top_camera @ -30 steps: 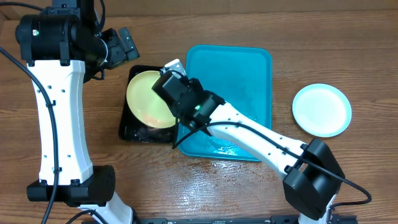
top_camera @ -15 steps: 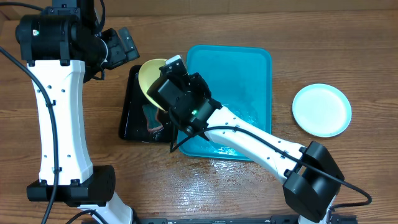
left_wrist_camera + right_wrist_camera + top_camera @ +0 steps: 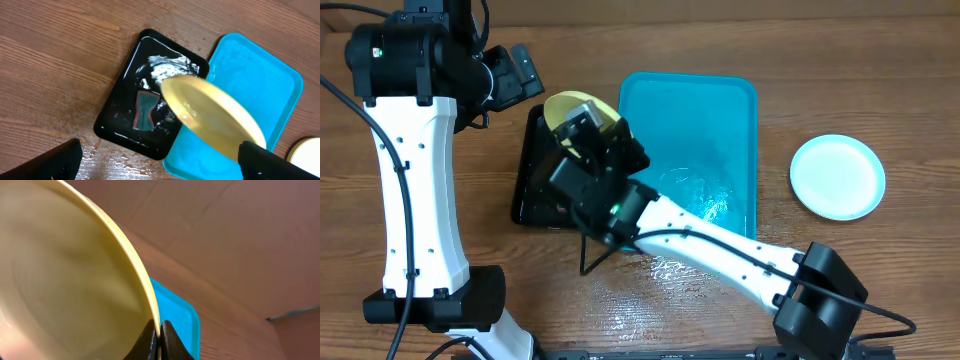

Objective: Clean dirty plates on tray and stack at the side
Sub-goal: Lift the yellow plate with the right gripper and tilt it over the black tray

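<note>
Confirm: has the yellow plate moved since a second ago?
Yes. The yellow plate was held above the black tray; now it tilts over the tray's far rim, in the right hand.

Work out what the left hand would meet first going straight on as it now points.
The left hand probably meets the black tray first; the yellow plate in the right hand hangs beside that line, so depth is uncertain.

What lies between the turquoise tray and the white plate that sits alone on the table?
Nothing. In the overhead view, only bare wooden table separates the turquoise tray from the white plate.
</note>
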`<state>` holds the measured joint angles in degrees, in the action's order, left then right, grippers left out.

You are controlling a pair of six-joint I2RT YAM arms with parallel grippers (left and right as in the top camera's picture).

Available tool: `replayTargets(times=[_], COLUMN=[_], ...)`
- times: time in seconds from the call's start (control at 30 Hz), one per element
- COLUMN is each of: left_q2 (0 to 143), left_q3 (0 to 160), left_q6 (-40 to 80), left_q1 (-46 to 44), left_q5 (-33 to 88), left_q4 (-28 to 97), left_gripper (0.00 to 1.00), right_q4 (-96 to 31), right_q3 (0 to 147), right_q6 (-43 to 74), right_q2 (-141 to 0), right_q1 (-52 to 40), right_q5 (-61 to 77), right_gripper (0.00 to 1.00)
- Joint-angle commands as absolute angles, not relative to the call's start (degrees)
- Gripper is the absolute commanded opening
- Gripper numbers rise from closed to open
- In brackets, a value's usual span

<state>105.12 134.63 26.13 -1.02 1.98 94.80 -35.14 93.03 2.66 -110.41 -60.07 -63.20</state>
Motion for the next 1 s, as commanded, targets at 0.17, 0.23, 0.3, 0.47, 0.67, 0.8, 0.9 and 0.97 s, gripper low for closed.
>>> replayTargets(times=[0.17,0.23,0.3,0.47,0.67,0.8,0.9,0.97], left_q2=[104.14,104.12,104.14,104.14,104.14,104.14,104.14,104.14], left_q3=[135.57,135.57,135.57,135.59,135.57,135.57,135.57,135.57], left_q6=[25.69,25.69,25.69,25.69,25.69,25.69,25.69,25.69], left_q1=[-0.75,-0.75,-0.75,-0.75,-0.75,-0.75,-0.75,-0.75], left_q5=[2.37,2.39,2.39,2.39,2.37,2.39,2.39,2.37], left_q4=[94.91,94.91,94.91,94.91,94.91,94.91,94.91,94.91], left_gripper=[1.0,1.0,1.0,1.0,1.0,1.0,1.0,1.0], right_q4=[-33.36,-32.84,-32.77,-32.67,-32.6,-32.6,-32.62,-32.6], right_q3=[94.26,94.26,94.26,94.26,94.26,94.26,94.26,94.26], right_q6=[2.48,2.46,2.48,2.48,2.48,2.48,2.48,2.48], right_q2=[-107.68,-107.68,-107.68,-107.68,-107.68,-107.68,-107.68,-107.68], right_q1=[-63.0,-63.0,-63.0,-63.0,-63.0,-62.98,-62.98,-62.98], right_q5=[-67.46,-67.48,-67.48,-67.46,-67.46,-67.48,-67.48,-67.48], right_gripper=[0.04,0.04,0.04,0.04,0.04,0.04,0.04,0.04])
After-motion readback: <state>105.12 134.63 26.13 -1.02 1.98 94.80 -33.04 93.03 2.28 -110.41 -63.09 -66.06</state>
